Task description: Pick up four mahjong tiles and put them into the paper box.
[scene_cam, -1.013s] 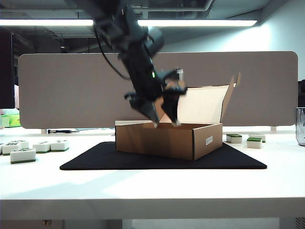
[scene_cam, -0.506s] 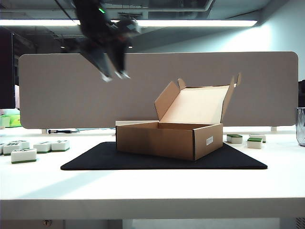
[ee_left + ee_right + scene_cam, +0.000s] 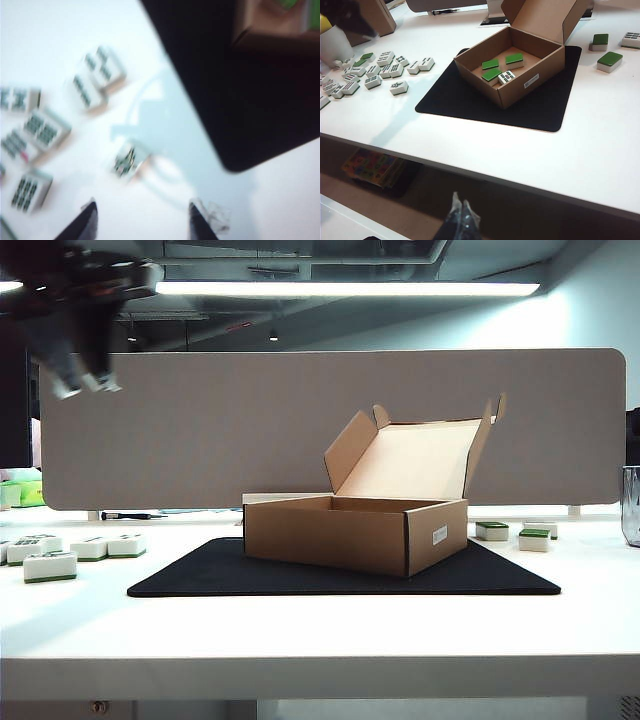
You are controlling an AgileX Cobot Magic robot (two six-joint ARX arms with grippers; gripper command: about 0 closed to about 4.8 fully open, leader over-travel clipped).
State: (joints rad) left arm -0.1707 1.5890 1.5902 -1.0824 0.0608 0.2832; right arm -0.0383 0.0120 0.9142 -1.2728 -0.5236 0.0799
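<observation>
The right gripper (image 3: pixel 459 220) hangs pressed together below the tabletop (image 3: pixel 600 145) edge. The left gripper (image 3: pixel 85 380), fingers spread and empty, is raised over loose tiles (image 3: pixel 95 80). Four mahjong tiles (image 3: pixel 501 67) lie inside the open paper box (image 3: pixel 530 75) on the black mat (image 3: pixel 545 110)

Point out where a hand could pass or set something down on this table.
Free: the white tabletop in front of the black rectangular mat, and the strip between the mat and the loose cluster of white and green mahjong tiles. Crowded: that cluster, and the brown cardboard box holding four tiles.
</observation>
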